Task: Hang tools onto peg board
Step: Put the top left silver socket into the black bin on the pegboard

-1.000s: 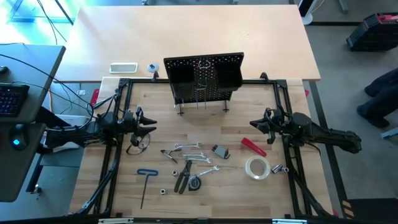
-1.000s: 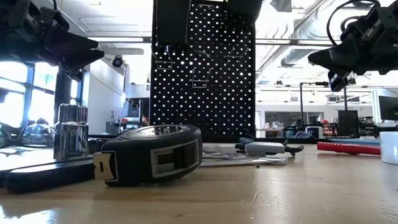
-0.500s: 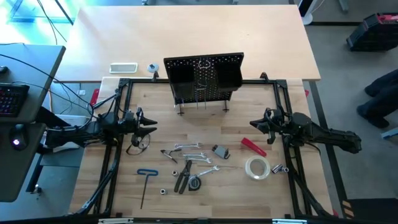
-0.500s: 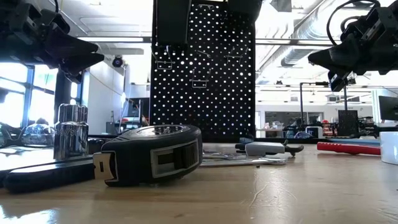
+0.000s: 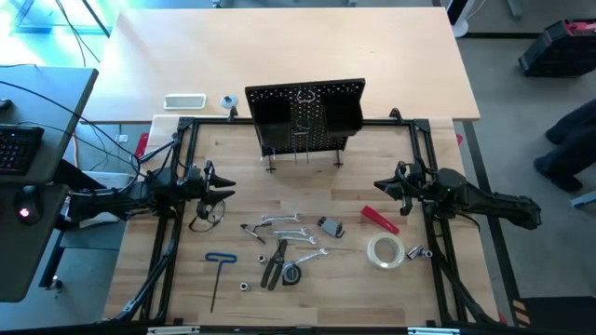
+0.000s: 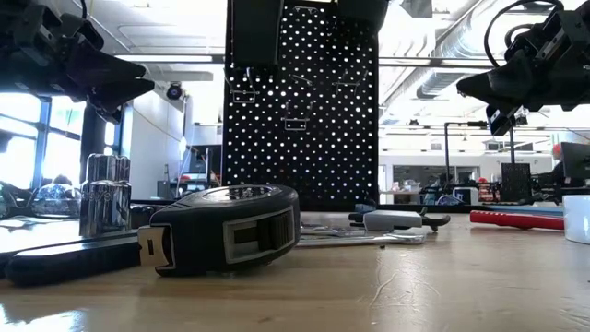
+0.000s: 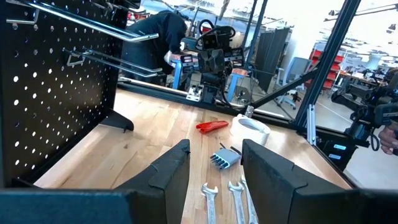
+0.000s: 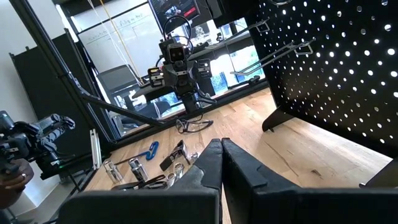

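The black peg board (image 5: 304,116) stands upright on thin legs at the table's far middle, also in the low view (image 6: 300,101). The tools lie flat on the wood in front of it: silver wrenches (image 5: 282,221), dark pliers (image 5: 276,265), a blue T-handle hex key (image 5: 217,270), a red-handled tool (image 5: 379,219), a clear tape roll (image 5: 385,251), safety glasses (image 5: 207,216) and a tape measure (image 6: 226,226). My left gripper (image 7: 214,168) hovers open at the left, pointing level across the table. My right gripper (image 8: 221,155) hovers shut at the right. Neither holds anything.
The black table frame (image 5: 177,223) runs along both sides under the arms. A white slab (image 5: 184,101) lies on the pale table behind. Small metal sockets (image 5: 416,252) sit beside the tape roll. A person (image 5: 568,149) shows past the right edge.
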